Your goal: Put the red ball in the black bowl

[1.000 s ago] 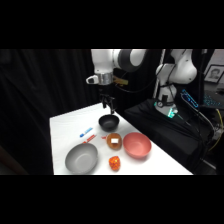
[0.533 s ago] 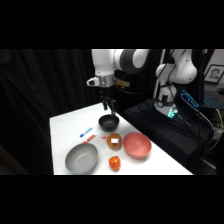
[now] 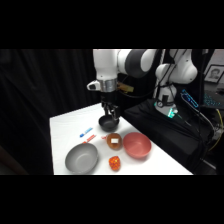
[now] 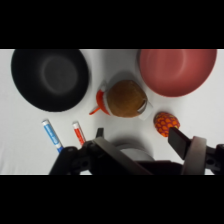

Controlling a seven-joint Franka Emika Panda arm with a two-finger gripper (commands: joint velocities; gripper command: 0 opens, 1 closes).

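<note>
Ball at the near edge of the bench, tool moving high over the middle of the bench.

The red ball (image 3: pixel 115 162) rests free on the white bench (image 3: pixel 65 131), just at 8 o'clock of the pinkish-red bowl (image 3: pixel 137 145) and at 6 o'clock of the small brown stuffed toy, with the grey bowl (image 3: pixel 81 159) at its 9 o'clock. The black bowl (image 3: pixel 108 122) sits beyond the brown toy, toward 12 o'clock from the ball. The tool (image 3: pixel 111 113) hangs high on the near side of that black bowl, grasping nothing, its fingers spread apart in the wrist view. From the tool the ball lies toward 6 o'clock in the side view, past the brown toy; the coming reach likely has to cross that toy. Two markers (image 3: pixel 86 133) lie at the black bowl's 8 o'clock.
</note>
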